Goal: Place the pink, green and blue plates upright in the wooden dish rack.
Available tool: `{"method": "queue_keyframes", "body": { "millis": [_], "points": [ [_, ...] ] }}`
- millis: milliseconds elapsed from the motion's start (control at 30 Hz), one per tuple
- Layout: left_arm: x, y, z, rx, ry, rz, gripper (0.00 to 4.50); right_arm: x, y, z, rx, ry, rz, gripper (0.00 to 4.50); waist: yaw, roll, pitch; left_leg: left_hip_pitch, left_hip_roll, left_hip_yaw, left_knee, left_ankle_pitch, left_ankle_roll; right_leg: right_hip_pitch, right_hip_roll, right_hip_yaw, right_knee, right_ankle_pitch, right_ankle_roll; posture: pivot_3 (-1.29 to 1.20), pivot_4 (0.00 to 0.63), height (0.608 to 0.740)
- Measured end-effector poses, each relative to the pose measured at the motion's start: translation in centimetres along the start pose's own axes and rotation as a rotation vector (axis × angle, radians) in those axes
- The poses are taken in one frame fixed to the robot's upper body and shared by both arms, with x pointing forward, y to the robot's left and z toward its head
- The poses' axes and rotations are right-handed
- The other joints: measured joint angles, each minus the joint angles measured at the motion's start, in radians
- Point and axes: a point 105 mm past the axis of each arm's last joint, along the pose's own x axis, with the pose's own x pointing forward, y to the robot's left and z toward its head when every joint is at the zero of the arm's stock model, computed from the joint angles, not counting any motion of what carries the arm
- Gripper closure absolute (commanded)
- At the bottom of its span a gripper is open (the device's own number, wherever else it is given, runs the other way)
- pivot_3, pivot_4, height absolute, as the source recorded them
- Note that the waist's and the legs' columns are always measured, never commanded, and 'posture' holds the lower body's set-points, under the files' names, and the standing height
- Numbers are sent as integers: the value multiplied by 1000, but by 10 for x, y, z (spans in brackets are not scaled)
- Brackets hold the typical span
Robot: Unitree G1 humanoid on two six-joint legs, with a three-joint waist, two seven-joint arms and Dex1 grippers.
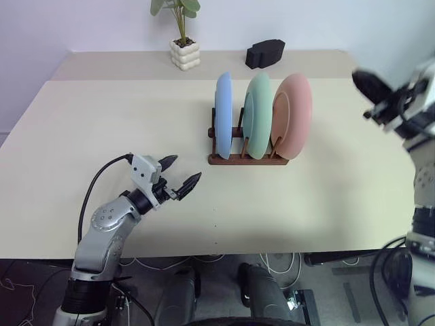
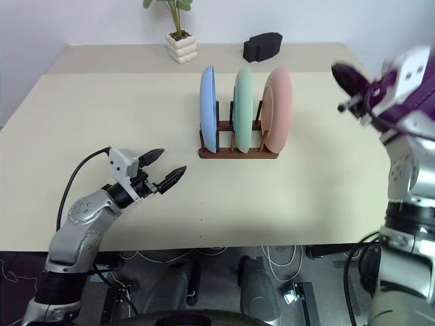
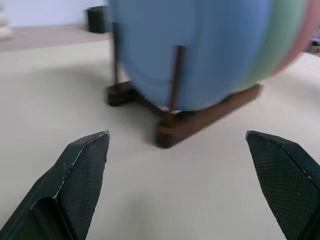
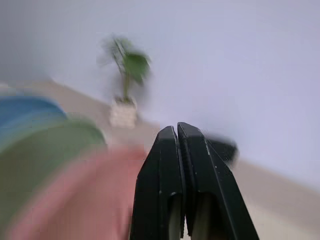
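Observation:
The blue plate, green plate and pink plate all stand upright between the pegs of the small dark wooden dish rack at the middle of the table. My left gripper hovers low over the table to the front left of the rack, open and empty, pointing toward it. My right gripper is raised in the air to the right of the pink plate, shut on nothing. From the left wrist, the blue plate and the rack loom close ahead.
A potted plant in a white pot and a black block stand at the table's far edge behind the rack. Open tabletop lies on the left and in front.

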Motion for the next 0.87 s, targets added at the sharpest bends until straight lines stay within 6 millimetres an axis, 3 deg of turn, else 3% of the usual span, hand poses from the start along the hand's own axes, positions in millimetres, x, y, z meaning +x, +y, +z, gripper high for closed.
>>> {"method": "queue_keyframes", "body": {
  "millis": [100,167,467,867],
  "points": [
    [-8,11,-11,0,25,56,0,-14,3,-50,62,111,-33,4456,-7,5,-1,2,0,2,-1,0,0,0,0,2,1,0,0,0,150,736],
    [-12,13,-16,1,36,78,0,-15,5,-60,83,127,-44,4456,-10,6,-1,4,0,3,-1,0,0,0,0,3,2,0,0,0,150,736],
    [-16,25,-23,19,40,149,0,-14,-13,-91,70,192,-163,4456,-2,5,-1,8,0,3,-1,0,0,5,0,3,1,0,0,0,150,736],
    [-13,34,-19,52,28,179,0,-12,-21,-111,74,223,-233,4456,-4,5,-1,9,0,3,-2,0,0,6,0,4,1,0,0,0,150,736]
  ]
}}
